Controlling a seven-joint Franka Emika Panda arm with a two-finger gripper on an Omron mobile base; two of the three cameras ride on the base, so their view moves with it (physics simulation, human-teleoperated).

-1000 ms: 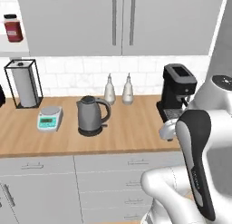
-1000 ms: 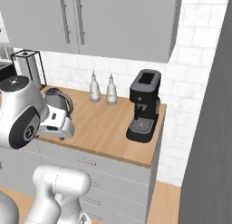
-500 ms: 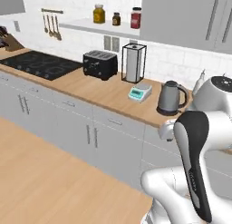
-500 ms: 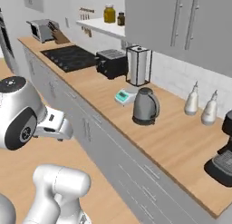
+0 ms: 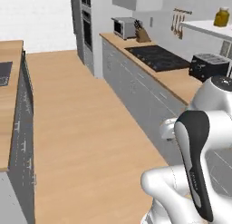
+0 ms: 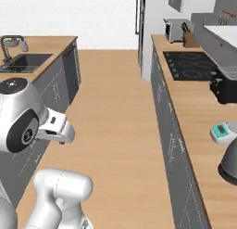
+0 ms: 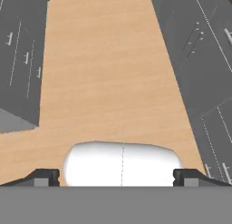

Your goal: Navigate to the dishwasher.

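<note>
On the island at the left, a darker grey front panel point(image 6: 69, 68) sits under the counter beside the sink point(image 6: 25, 61); it looks like the dishwasher, seen edge-on, and I cannot make out its bar handle. The same dark island front point(image 5: 25, 100) runs along the left of the left base view. My gripper point(image 7: 117, 178) hangs over the wooden floor, open, fingertips point(image 7: 43, 177) wide apart with nothing between them. The arm is folded close above the base.
A wooden floor aisle point(image 5: 90, 128) runs between the island and the right counter run point(image 6: 169, 112). That counter carries a cooktop point(image 5: 156, 57), toaster point(image 5: 208, 66), microwave point(image 5: 124, 27), scale point(image 6: 222, 132) and kettle point(image 6: 230, 163). A tall dark oven column point(image 5: 86, 23) stands at the far end.
The whole picture has swung left: the base has turned from facing the kettle and coffee machine counter to looking down the aisle, and the island has come into view. The arm keeps its pose.
</note>
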